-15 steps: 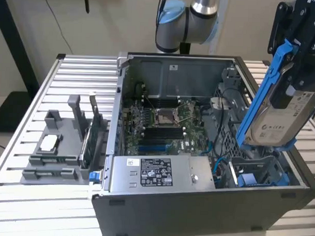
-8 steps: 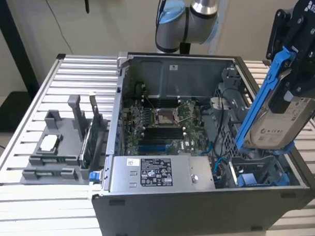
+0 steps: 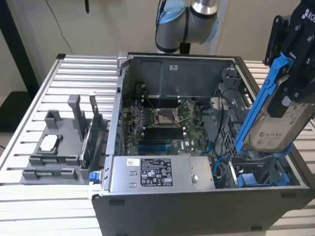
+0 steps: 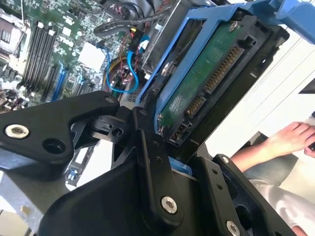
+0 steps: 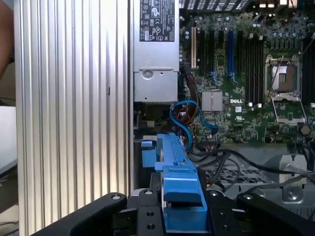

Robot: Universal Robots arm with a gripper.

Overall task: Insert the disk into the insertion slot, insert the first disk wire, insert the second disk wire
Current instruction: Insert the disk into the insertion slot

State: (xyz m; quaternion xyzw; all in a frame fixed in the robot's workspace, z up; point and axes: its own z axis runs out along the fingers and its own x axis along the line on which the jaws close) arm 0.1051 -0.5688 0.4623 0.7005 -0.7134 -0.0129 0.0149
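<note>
One flat blue-framed disk (image 3: 271, 129) in gripper (image 3: 299, 88)

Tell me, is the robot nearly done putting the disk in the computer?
Just started. The black gripper holds the silver-grey hard drive in its blue plastic carrier, tilted above the grey metal drive bay. Not in yet; its connector pins are bare, no wires.

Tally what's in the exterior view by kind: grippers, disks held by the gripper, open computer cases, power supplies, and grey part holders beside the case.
gripper: 1
disk, clamped in the gripper: 1
computer case, open: 1
power supply: 1
grey part holder: 1
Total: 5
</note>
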